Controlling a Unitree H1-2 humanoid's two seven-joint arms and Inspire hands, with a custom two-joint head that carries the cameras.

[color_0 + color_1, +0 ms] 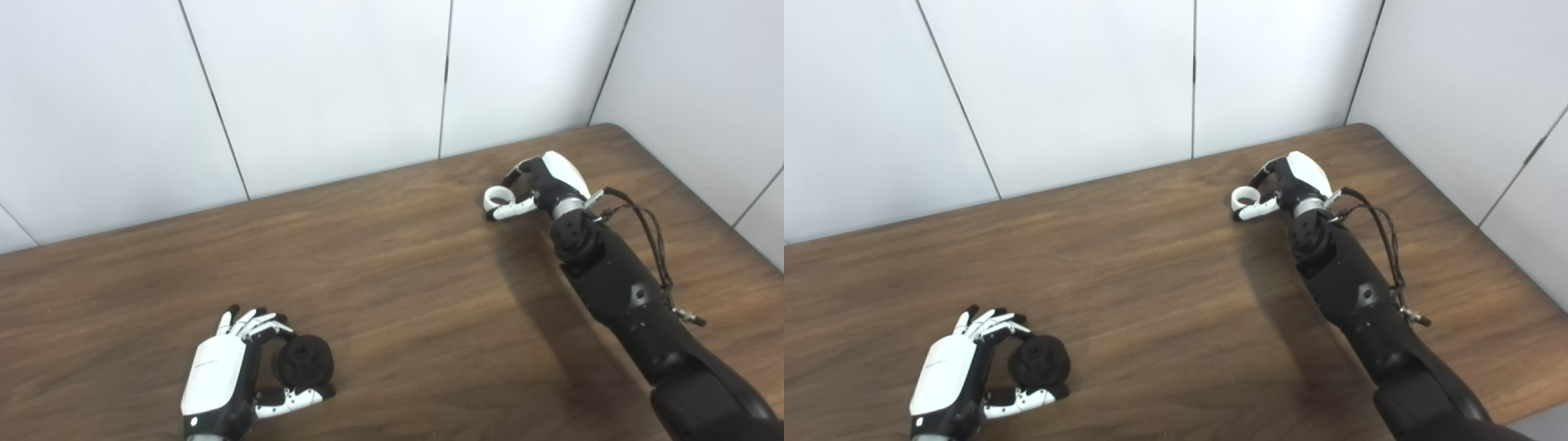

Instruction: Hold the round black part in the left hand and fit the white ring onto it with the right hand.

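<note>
The round black part [304, 361] sits on the table near the front left, between the fingers and thumb of my left hand [228, 375], which curls around it and grips it. It also shows in the right eye view [1040, 363]. The white ring [497, 197] is at the far right of the table, pinched between the fingers and thumb of my right hand [542, 184]. The ring also shows in the right eye view [1244, 196]. I cannot tell whether the ring is lifted off the table.
The brown wooden table [392, 269] carries only these parts. White wall panels stand right behind its back edge. The table's rounded far right corner [606, 128] is close to my right hand. A cable [649, 245] loops off my right forearm.
</note>
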